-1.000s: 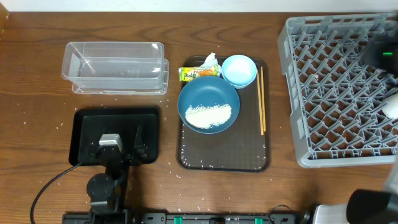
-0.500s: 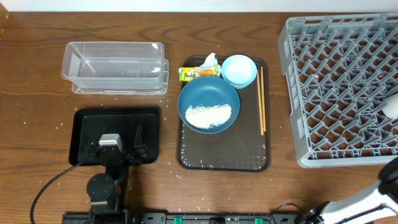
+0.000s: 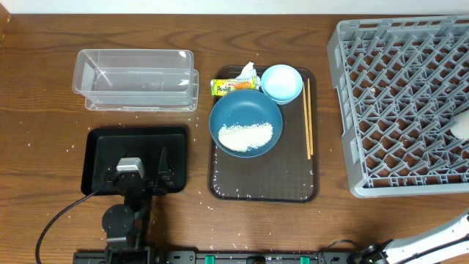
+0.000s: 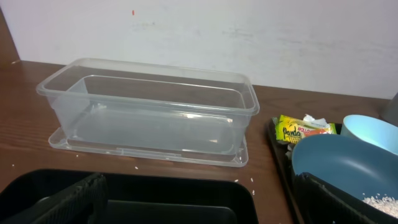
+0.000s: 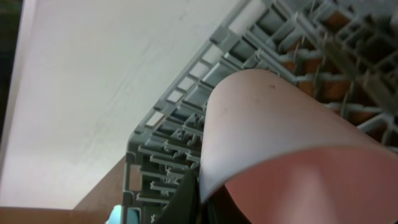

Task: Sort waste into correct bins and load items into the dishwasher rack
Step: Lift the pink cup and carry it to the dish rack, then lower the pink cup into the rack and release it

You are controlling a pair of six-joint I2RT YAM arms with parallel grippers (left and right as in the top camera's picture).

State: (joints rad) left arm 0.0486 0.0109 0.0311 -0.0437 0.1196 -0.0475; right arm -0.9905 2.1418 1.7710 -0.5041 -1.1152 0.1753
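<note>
At the eight o'clock corner of the worktop [image 3: 44,125] we see the left gripper [image 3: 143,170] hanging over the black tray [image 3: 99,147], its jaws spread wide and grasping nothing. Toward twelve o'clock from it stands the clear tub [image 3: 135,77], just beyond the tray.

At the centre lies the brown serving tray [image 3: 264,180]. The dark-blue dish [image 3: 245,110] sits on its upper half with a heap of rice [image 3: 245,137] inside. Loose grains also dot the tray's six o'clock edge and the wood around it. From the dish, the light-blue bowl [image 3: 282,82] is at one o'clock, rim against rim as far as we can tell. The wrapper [image 3: 231,86] lies at eleven o'clock just beside the dish, and the crumpled tissue [image 3: 247,70] is just beyond it toward twelve. The chopsticks [image 3: 308,117] lie together along the tray's three o'clock side, running twelve to six.

The grey rack [image 3: 403,103] fills the three o'clock side of the worktop. The white cup [image 3: 462,125] is at its far three o'clock edge, cut off by the picture's border. The right gripper [image 5: 202,202] — outside the overhead view — is clenched on the cup's rim. In its wrist view the white wall and pink inside fill the frame, with the rack's lattice behind.
</note>
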